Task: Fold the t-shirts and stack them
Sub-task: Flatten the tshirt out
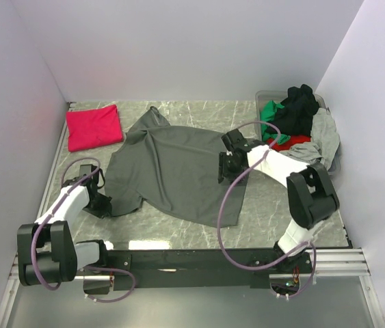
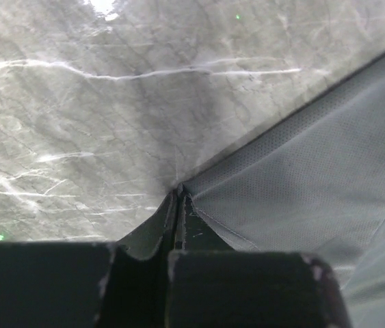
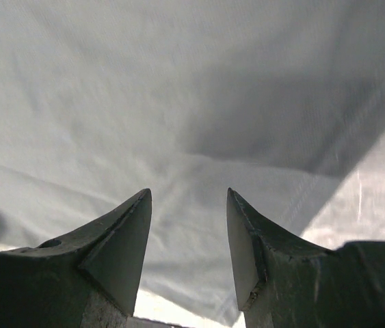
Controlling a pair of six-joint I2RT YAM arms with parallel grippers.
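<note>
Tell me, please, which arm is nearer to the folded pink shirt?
Left. The left arm is at the near-left corner of the grey shirt, with the folded pink shirt beyond it; the right arm reaches over the grey shirt's right side, farther off.

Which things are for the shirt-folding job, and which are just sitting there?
For the job:
- dark grey t-shirt, spread out in the middle
- magenta-red t-shirt, already folded at the back left
- heap of shirts (black, green, red, light grey), waiting in the tub

Just sitting there:
- clear plastic tub
- marble table
</note>
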